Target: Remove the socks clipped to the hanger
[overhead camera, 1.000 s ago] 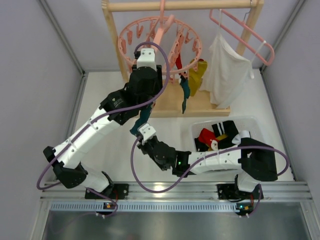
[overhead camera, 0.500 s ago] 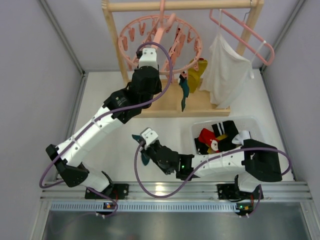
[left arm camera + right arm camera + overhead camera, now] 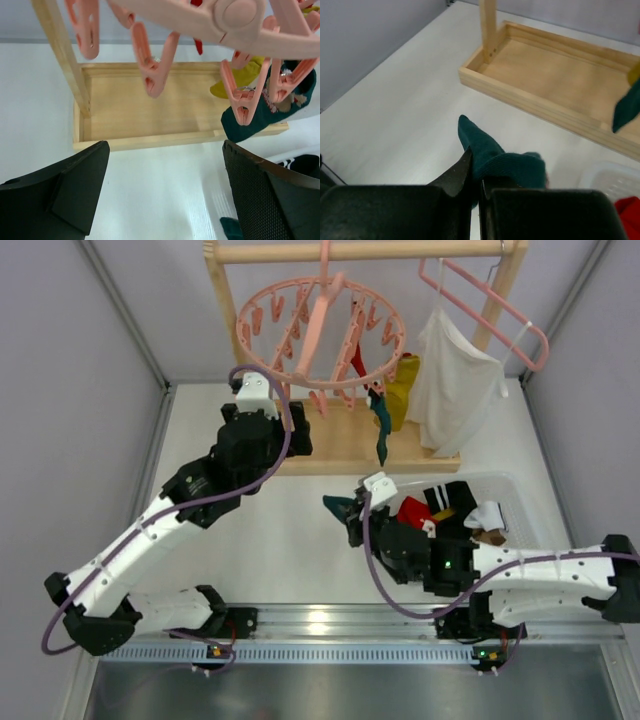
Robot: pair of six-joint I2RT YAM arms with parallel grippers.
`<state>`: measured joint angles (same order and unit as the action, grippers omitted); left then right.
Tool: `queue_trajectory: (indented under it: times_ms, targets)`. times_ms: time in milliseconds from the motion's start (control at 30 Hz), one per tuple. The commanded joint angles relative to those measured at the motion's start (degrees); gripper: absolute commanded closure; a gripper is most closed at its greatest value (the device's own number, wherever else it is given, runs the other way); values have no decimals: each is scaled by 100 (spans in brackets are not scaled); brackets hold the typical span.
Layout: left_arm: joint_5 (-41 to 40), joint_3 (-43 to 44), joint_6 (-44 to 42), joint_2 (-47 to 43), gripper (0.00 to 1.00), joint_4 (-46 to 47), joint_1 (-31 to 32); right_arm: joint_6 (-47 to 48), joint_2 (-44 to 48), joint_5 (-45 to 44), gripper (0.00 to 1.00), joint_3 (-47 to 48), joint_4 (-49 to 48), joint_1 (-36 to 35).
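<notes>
**Right gripper clamped on a teal sock beside the bin; three socks on the ring**

Top view: the round pink hanger (image 3: 320,335) hangs from the wooden rack (image 3: 370,251) at the back of the table (image 3: 250,540). Under its right side are clipped a red sock (image 3: 357,362), a mustard sock (image 3: 400,390) and the clipped teal sock (image 3: 381,437), just left of a white cloth (image 3: 450,380). The left gripper (image 3: 265,415) sits below the ring's left edge, in front of the rack. The right gripper (image 3: 352,523) is well above the table, just beside the left wall of the white bin (image 3: 505,483). It carries the held teal sock (image 3: 338,505), well apart from the hanger. The binned socks (image 3: 430,508) lie in a heap.

Left wrist view: the left gripper's fingers (image 3: 65,190) stand wide apart, with bare table between them. Pink clips (image 3: 155,75) dangle above. At the right one clip grips the clipped teal sock (image 3: 275,107), with the mustard sock (image 3: 240,80) behind it.

Right wrist view: the jaws are pressed together on the held teal sock (image 3: 492,155), one end of which pokes up past the fingertips. Beyond lies the rack's base tray (image 3: 555,85). The tip of the clipped teal sock (image 3: 627,107) hangs at the right edge.
</notes>
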<state>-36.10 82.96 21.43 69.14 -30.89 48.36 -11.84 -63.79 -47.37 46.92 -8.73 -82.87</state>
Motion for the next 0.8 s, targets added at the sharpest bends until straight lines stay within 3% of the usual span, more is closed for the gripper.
queue_trajectory:
  times_ms: [0, 133, 333, 533, 633, 700, 767]
  targets:
    - [68, -498, 265, -699, 2, 136, -11, -731, 647, -307, 100, 64, 1837, 358]
    - [-28, -1402, 318, -1612, 2, 119, -11, -1066, 1499, -229, 100, -77, 2786, 964]
    - [76, -2370, 370, -2597, 2, 23, -11, -1321, 1984, 271, 100, -497, 3404, 1947]
    - [384, -2399, 371, -2950, 2, -661, -11, -1488, 1844, 1160, 100, -1157, 3176, 2950]
    - [437, -2249, 301, -3029, 2, -1083, -11, -1620, 1774, 1222, 93, -1316, 3167, 3127]
    - [472, -2205, 178, -3108, 2, -1208, -11, -1681, 1773, 1239, 60, -1317, 3228, 3163]
    - [446, -2249, 81, -3258, 2, -1305, -11, -1690, 1844, 1231, 17, -1247, 3395, 3163]
